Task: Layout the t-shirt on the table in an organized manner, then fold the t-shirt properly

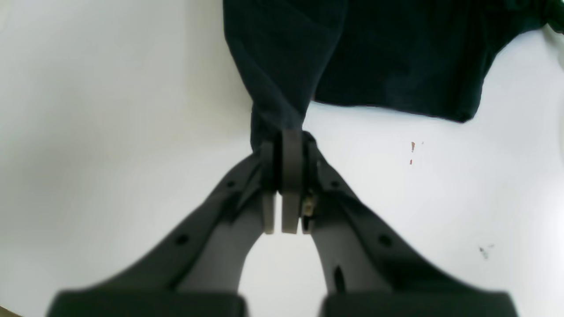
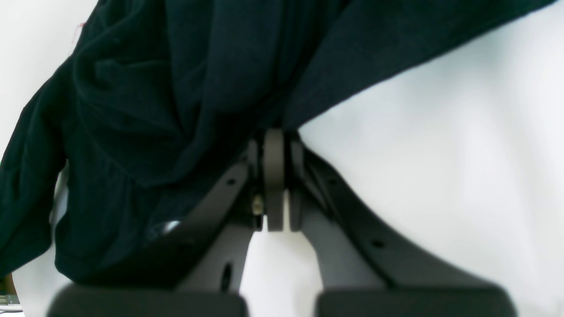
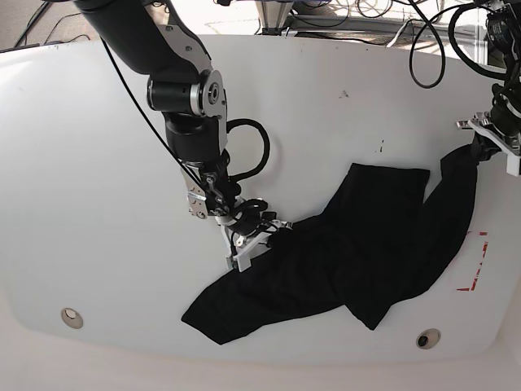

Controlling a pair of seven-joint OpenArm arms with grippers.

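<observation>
Holding: I have both grippers clamped on the t-shirt (image 3: 358,252), which lies crumpled and twisted across the table (image 3: 98,163) near the red tape mark (image 3: 475,262)
Left gripper (image 1: 286,136): jaws pressed together on the end of a broad, sleeve-like part of the shirt
Right gripper (image 2: 274,136): jaws closed on a thin edge of the cloth
Slip risk: that sleeve-like end may pull free if I spread hard
Tangle risk: I may have pinched several layers, so the shirt could lift as a lump and never flatten
</observation>
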